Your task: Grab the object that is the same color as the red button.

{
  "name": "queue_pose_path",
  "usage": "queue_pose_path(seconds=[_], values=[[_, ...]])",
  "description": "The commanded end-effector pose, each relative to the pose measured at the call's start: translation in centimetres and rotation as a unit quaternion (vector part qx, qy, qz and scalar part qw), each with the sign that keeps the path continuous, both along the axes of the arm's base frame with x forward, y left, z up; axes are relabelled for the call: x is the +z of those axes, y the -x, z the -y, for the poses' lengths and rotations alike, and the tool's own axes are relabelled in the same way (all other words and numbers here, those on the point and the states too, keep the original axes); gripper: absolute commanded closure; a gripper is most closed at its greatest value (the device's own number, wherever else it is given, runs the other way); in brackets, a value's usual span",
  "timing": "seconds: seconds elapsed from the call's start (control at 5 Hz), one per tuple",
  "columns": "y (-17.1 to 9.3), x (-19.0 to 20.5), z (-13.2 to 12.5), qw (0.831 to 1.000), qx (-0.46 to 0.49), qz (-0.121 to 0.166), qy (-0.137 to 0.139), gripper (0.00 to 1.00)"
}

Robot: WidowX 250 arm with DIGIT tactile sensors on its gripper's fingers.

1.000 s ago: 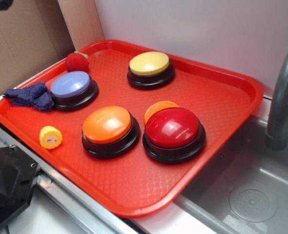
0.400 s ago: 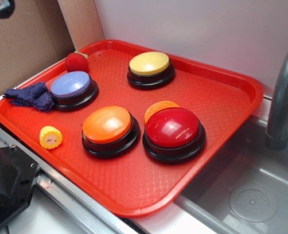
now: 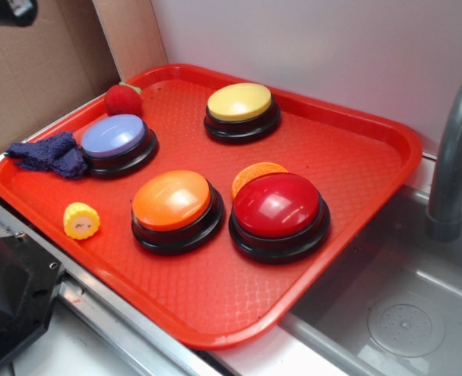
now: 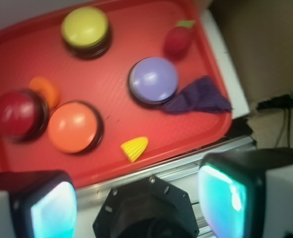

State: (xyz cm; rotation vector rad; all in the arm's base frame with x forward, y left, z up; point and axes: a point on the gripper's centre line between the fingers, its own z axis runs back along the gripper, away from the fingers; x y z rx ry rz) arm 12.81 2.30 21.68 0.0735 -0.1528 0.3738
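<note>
On the red plastic tray (image 3: pixel 356 164), the small dark-red fuzzy ball (image 3: pixel 123 100) looks light and squashy; the gripper (image 4: pixel 136 198), jaws apart, should pinch its middle.

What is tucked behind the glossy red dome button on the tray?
An orange ridged disc lies behind the glossy red dome button, on the red plastic tray. Only its far part shows; the button covers the rest, so whether they touch is unclear.
</note>
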Motion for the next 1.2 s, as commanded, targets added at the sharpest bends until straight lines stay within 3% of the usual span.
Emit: queue_pose_path(seconds=[0.0,0.2,0.4,1.0], values=[[-2.7,-1.5,-3.3,0.986,0.154,0.052,-0.020,0.00],[-4.5,-3.2,-5.2,0.975,0.206,0.083,-0.030,0.00],[-6.3,-5.6,-7.2,0.961,0.252,0.107,-0.023,0.00],[-10.9,-11.7,-11.1,0.944,0.306,0.120,-0.030,0.00]])
